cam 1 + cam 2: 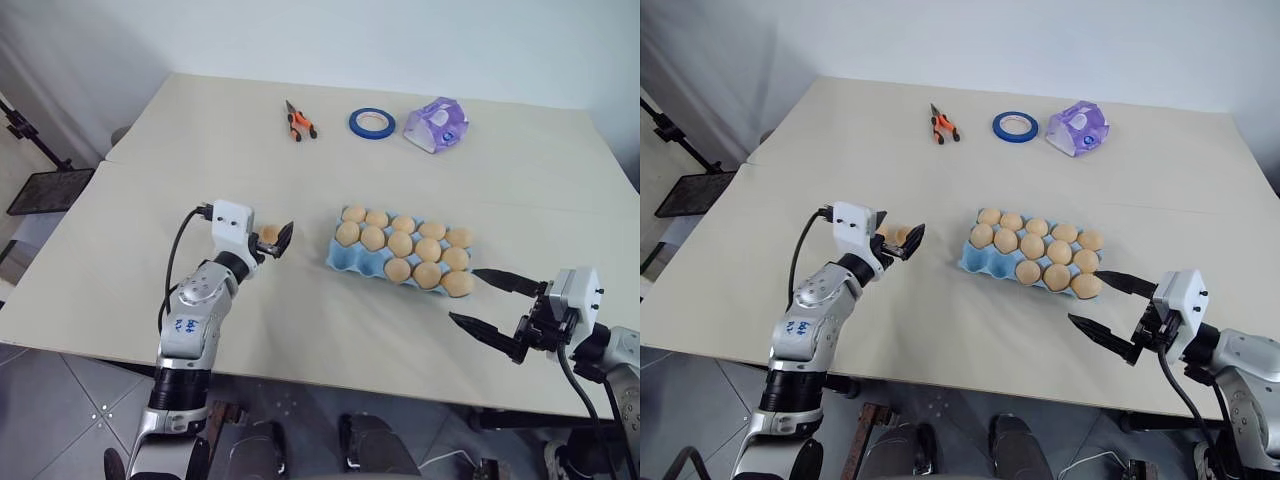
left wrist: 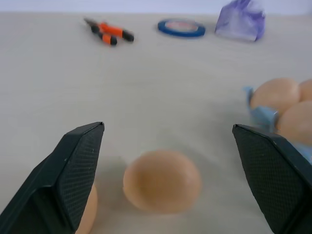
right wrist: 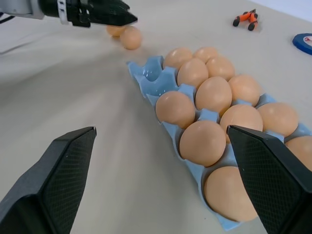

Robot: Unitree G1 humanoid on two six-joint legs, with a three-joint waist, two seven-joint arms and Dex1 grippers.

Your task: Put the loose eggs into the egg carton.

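Two loose eggs [image 3: 130, 38] [image 3: 116, 30] lie side by side on the table, left of the egg carton [image 1: 345, 258]. The light blue carton is nearly full of eggs, with two bare cups at its near left corner. My left gripper [image 1: 275, 238] is open and level at the loose eggs. In the left wrist view one egg [image 2: 162, 181] sits between its fingers [image 2: 73, 165], and the other egg [image 2: 90, 209] is half hidden behind one finger. My right gripper [image 1: 463, 295] hangs open near the carton's right end, holding nothing.
Orange-handled pliers [image 1: 299, 122], a blue tape ring [image 1: 372, 123] and a purple-and-white packet [image 1: 436, 125] lie at the table's far side. A black stand [image 1: 40, 190] is off the table's left edge. The table's front edge runs just below both arms.
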